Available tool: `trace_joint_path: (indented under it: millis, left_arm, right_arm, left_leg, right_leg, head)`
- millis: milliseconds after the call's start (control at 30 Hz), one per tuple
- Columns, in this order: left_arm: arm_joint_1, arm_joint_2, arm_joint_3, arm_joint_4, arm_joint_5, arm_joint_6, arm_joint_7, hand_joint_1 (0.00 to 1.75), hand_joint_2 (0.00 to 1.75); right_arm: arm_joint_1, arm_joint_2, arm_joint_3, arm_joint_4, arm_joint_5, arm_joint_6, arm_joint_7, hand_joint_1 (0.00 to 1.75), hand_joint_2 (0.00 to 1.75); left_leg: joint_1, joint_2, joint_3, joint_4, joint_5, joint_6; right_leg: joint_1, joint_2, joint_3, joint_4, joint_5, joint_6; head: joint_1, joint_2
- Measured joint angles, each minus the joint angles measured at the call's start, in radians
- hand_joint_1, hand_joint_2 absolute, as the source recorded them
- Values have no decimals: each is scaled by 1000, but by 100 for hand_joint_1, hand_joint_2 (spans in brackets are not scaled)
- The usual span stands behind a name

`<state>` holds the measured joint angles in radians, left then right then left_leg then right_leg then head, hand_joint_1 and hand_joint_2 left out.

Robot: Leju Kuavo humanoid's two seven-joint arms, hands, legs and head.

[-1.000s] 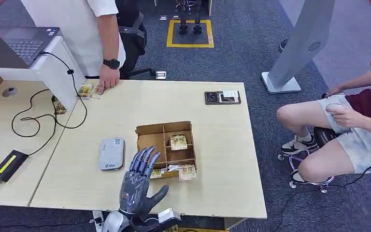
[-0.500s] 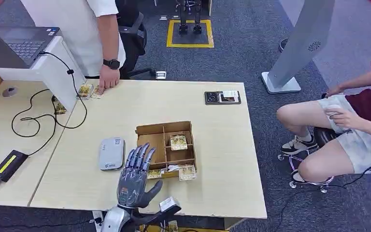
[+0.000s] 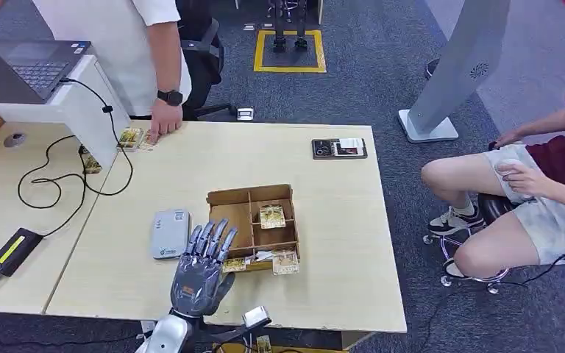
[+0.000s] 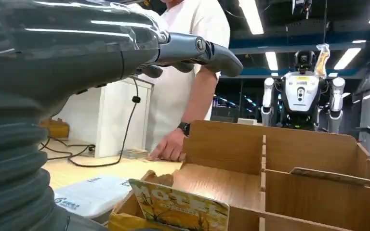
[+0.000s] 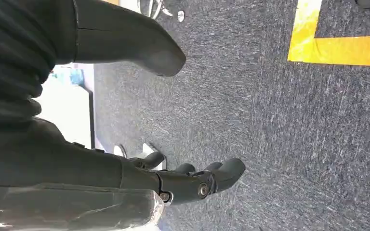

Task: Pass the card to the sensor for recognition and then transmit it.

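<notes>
So the table [image 3: 324, 294] and the divided cardboard box [image 3: 254, 197] haven't budged over the last second, and neither has the grey sensor [image 3: 170, 234] just left of the box. What did change is the left hand [image 3: 199, 271]: it's slid a bit left, thumb tucked in closer, fingers straight and apart, holding nothing. The card [image 3: 235, 264] sits propped in the box's near-left compartment, right at the fingertips. Looks to me like it's lining up the pickup. Right hand [image 5: 139, 159] hangs over carpet, fingers loosely spread, empty.
</notes>
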<state>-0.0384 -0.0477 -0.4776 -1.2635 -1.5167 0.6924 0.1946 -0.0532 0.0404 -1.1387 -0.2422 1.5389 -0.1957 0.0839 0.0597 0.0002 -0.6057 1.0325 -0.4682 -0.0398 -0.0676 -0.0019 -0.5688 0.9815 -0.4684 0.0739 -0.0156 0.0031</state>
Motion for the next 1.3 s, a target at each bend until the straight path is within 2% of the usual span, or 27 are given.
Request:
trace_joint_path:
  millis: [167, 200, 233, 300, 700, 933, 1200, 1233, 1300]
  left_arm:
    - [1, 6, 0, -16, -1, 0, -1, 0, 175]
    - [1, 7, 0, -21, -1, 0, -4, 21, 175]
    - [1, 7, 0, -25, -1, 0, -7, 148, 175]
    - [1, 7, 0, -29, 2, 0, -18, 175, 175]
    - [1, 7, 0, -23, 5, 0, -34, 175, 175]
    - [-7, 7, -3, 45, 51, 1, -79, 175, 175]
    - [-16, 7, -9, 89, 63, 4, -79, 175, 175]
    - [-18, 7, -10, 94, 63, 4, -79, 161, 175]
    - [-20, 7, -11, 102, 68, 4, -79, 152, 175]
  right_arm:
    - [0, 0, 2, 3, -1, -2, -3, 0, 175]
    - [0, 0, 3, 3, -1, -2, -4, 0, 175]
    - [0, 0, 4, 3, -1, -2, -6, 0, 175]
    - [0, 0, 5, 3, -1, -4, -10, 0, 175]
    - [-4, 0, 9, 3, -2, -8, -13, 0, 175]
    - [-12, 0, 14, 3, -6, -2, -13, 0, 175]
    - [-15, 0, 15, 3, -6, -2, -13, 0, 175]
    - [-15, 0, 15, 3, -6, -2, -13, 0, 175]
    - [-16, 0, 15, 3, -7, -2, -12, 0, 175]
  left_leg:
    - [0, 0, 0, 0, 0, 0]
    - [0, 0, 0, 0, 0, 0]
    - [0, 0, 0, 0, 0, 0]
    - [0, 0, 0, 0, 0, 0]
    - [0, 0, 0, 0, 0, 0]
    - [0, 0, 1, 0, 0, 0]
    - [0, 0, 1, 0, 0, 0]
    - [0, 0, 1, 0, 0, 0]
    - [0, 0, 1, 0, 0, 0]
  right_leg:
    - [0, 0, 0, 0, 0, 0]
    - [0, 0, 0, 0, 0, 0]
    - [0, 0, 0, 0, 0, 0]
    - [0, 0, 0, 0, 0, 0]
    - [0, 0, 0, 0, 0, 0]
    - [0, 0, 0, 0, 0, 0]
    - [0, 0, 0, 0, 0, 0]
    - [0, 0, 1, 0, 0, 0]
    - [0, 0, 1, 0, 0, 0]
  head:
    - [0, 0]
    - [0, 0]
    - [0, 0]
    - [0, 0]
    - [0, 0]
    - [0, 0]
    - [0, 0]
    - [0, 0]
    - [0, 0]
